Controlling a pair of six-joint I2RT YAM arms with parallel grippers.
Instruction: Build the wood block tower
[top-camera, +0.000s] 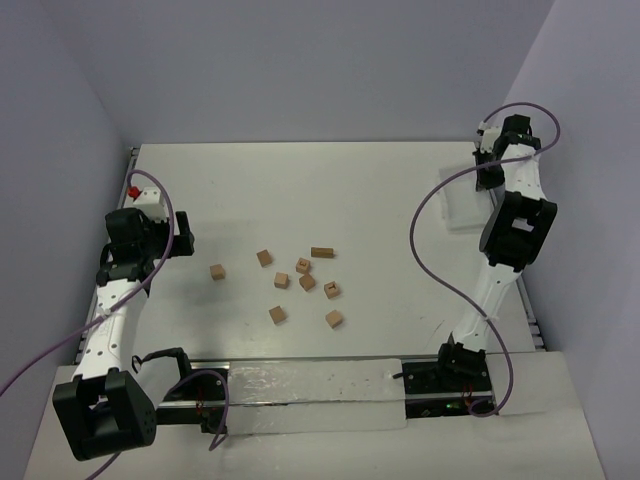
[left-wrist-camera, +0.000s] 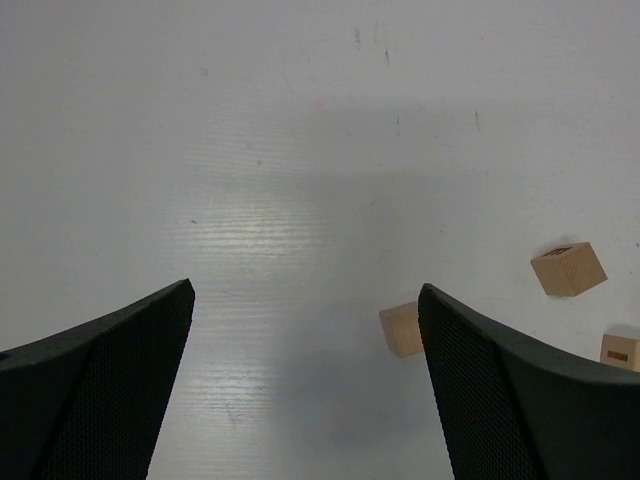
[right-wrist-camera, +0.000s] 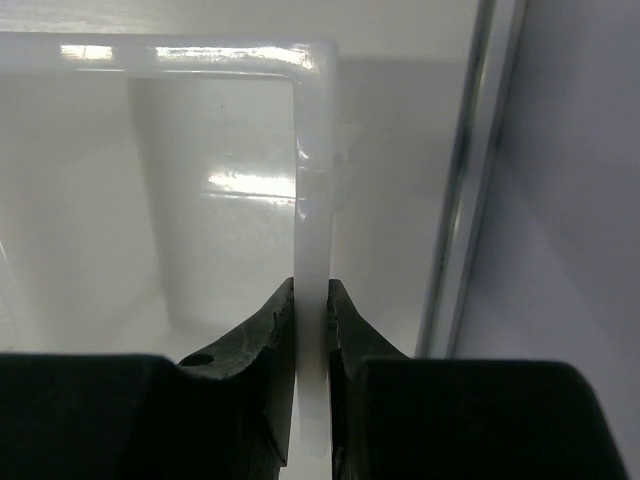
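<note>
From above, the wood blocks (top-camera: 307, 282) lie scattered loose across the middle of the table (top-camera: 380, 190), none resting on another, so no tower exists yet and I'd say placing the white tray is the step in hand. The left arm (top-camera: 115, 310) stands at the left, and the right arm (top-camera: 500, 270) reaches far right to a white tray (top-camera: 458, 210). Through the left wrist, the left gripper (left-wrist-camera: 306, 290) hangs with jaws wide apart over bare tabletop, holding nothing, the nearest block (left-wrist-camera: 402, 330) just beside the finger on that view's right. Through the right wrist, the right gripper (right-wrist-camera: 310, 285) is pinched tight on the tray's thin wall. Next, I reckon, the left jaws must shift right to straddle that block squarely before lowering and closing
</note>
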